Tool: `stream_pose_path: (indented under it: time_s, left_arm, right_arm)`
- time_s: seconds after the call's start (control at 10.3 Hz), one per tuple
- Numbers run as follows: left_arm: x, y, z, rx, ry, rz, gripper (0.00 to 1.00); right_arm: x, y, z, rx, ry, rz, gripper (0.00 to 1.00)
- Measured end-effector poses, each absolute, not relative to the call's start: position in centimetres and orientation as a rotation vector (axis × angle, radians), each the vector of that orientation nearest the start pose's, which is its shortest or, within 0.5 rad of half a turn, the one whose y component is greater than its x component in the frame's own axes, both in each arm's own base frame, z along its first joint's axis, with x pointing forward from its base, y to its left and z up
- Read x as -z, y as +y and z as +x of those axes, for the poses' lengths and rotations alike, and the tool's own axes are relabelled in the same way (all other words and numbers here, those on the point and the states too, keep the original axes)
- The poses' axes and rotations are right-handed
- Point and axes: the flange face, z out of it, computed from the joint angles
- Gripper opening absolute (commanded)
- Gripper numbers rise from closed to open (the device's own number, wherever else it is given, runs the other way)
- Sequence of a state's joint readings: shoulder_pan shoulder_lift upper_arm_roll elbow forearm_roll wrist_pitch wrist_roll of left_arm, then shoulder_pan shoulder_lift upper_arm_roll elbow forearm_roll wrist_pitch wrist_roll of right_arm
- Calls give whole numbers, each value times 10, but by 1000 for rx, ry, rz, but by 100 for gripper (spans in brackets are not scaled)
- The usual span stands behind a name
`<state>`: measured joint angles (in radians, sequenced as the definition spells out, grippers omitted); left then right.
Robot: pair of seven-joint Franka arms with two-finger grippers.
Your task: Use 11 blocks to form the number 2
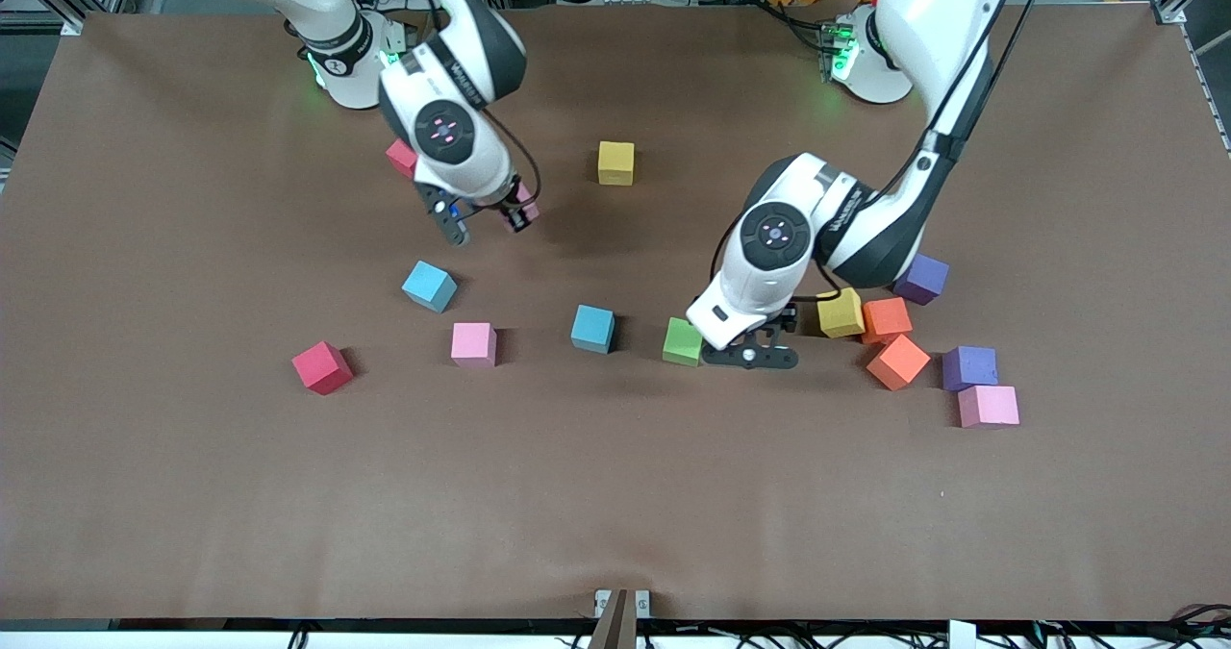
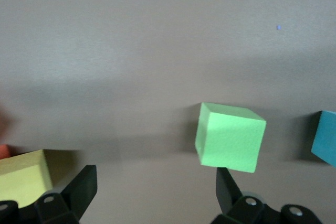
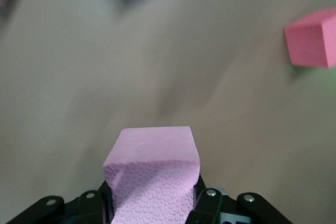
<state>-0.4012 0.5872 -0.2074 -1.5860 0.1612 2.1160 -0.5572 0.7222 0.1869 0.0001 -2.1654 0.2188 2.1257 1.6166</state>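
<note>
Nearest the camera, low in the frame's right part, a pink block [image 1: 989, 406] lay on the brown worktop [image 1: 615, 495], with a purple block [image 1: 969, 367] and two orange blocks [image 1: 897, 361] clustered just above it. At centre right the left pincer [image 1: 755, 353] hung low with its fingers [image 2: 81, 187] apart, a green block [image 1: 683, 341] just beside it and a yellow block [image 1: 841, 312] near. In the upper left of the frame the right pincer [image 1: 486, 221] was clamped on a pink cube [image 3: 152, 174] over bare worktop. No digit stood formed; blocks lay scattered.
</note>
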Motion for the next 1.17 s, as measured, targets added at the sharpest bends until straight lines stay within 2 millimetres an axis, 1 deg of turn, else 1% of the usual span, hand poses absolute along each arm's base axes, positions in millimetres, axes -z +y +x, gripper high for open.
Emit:
stream_pose_path:
  time_s: [0.1,0.29,0.39,0.58,0.68,0.78,0.97,1.17]
  left_arm:
    - [-292,-382,580,-36,182,-3100,100]
    - [-283,-397,580,-27,228,-3109,100]
    - [-276,-404,582,2,284,-3123,100]
    - [-257,-413,584,59,416,-3143,100]
    - [-246,-419,581,58,476,-3139,100]
    - [-239,-422,578,52,512,-3134,100]
    - [-235,-423,577,44,529,-3130,100]
    - [-233,-423,577,40,529,-3129,100]
  right_arm:
    - [-288,370,379,-413,1653,-2822,0]
    - [-285,385,363,-415,1772,-2732,0]
    - [-283,393,354,-399,1821,-2695,0]
    - [-270,407,327,-355,1869,-2639,0]
    - [-263,407,315,-338,1892,-2614,0]
    - [-257,402,307,-327,1927,-2591,0]
    - [-252,394,302,-298,2037,-2482,0]
    - [-242,389,294,-266,2124,-2367,0]
